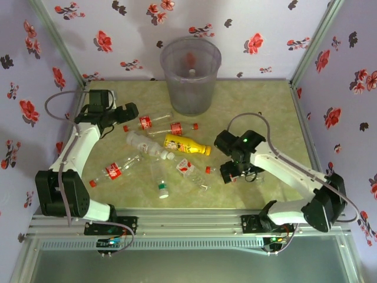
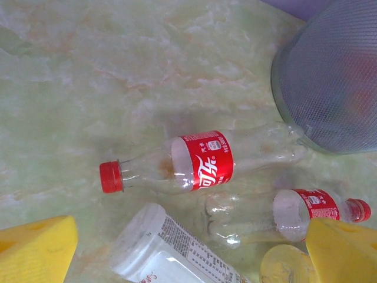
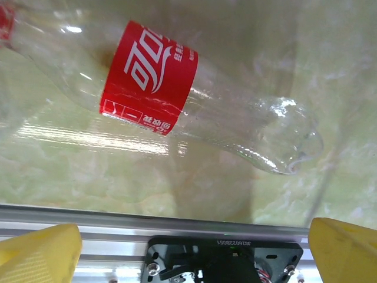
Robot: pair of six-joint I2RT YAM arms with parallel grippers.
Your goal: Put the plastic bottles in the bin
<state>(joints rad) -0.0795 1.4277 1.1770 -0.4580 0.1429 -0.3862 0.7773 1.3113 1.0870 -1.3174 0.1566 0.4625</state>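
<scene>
1. From above, the tall round grey see-through plastic bin (image 1: pixel 190 75) stands at the far side of the green marble-look table (image 1: pixel 265 112). Small plastic bottles lie on their sides in the middle of the table. One is a yellow bottle (image 1: pixel 187 145), one is a clear bottle with a green cap (image 1: pixel 162 187), one is a clear bottle with a white label, and the others are clear with red labels. The left gripper (image 1: pixel 126 112) is near the bin, just beside two of the red-label bottles. The right gripper (image 1: pixel 228 174) is just beside another red-label bottle (image 1: pixel 189 170).
2. On the left wrist, the two yellow fingers (image 2: pixel 41 244) are wide apart and hold nothing. A clear bottle with a red cap and red label (image 2: pixel 203 162) lies flat on the table. Its bottom end seems to touch the bin's wall (image 2: pixel 330 82). Just beside it lie a second red-label bottle (image 2: pixel 294 215) and a clear bottle with a white label (image 2: pixel 171 250).
3. On the right wrist, the yellow fingers (image 3: pixel 41 253) are wide apart too, with nothing in them. A big clear red-label bottle (image 3: pixel 150 79) lies on the table, apart from both fingers. A silver metal rail (image 3: pixel 118 218) runs along the table edge.
</scene>
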